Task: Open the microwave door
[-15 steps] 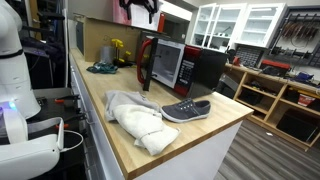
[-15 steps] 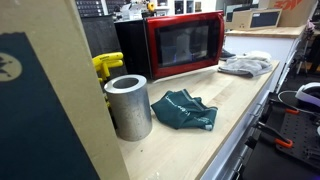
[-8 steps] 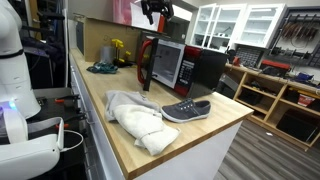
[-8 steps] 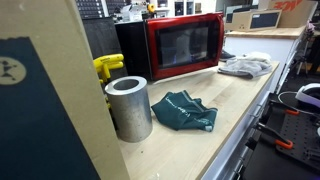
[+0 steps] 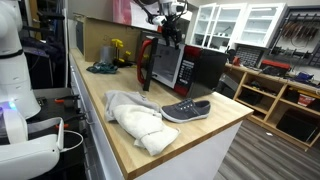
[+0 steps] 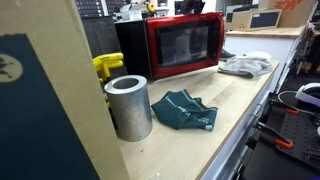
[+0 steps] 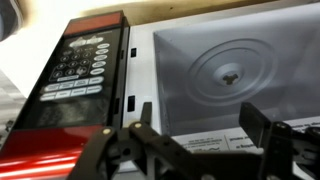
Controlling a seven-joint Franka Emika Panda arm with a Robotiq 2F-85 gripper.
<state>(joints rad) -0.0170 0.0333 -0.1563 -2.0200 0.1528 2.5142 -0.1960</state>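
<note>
Gripper (image 7: 195,112) hovering over the microwave (image 5: 205,68), jaws spread, holding nothing. The microwave door (image 6: 185,45) looks open from here, I think.

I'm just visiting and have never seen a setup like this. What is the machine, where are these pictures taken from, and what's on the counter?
It is a robot arm whose two fingers hang open and empty near a red microwave. Two cameras watch the wooden counter from outside. A third sits on the wrist, looking into the microwave, whose door appears swung open. On the counter lie a shoe, a white cloth, a teal cloth and a metal cylinder.
</note>
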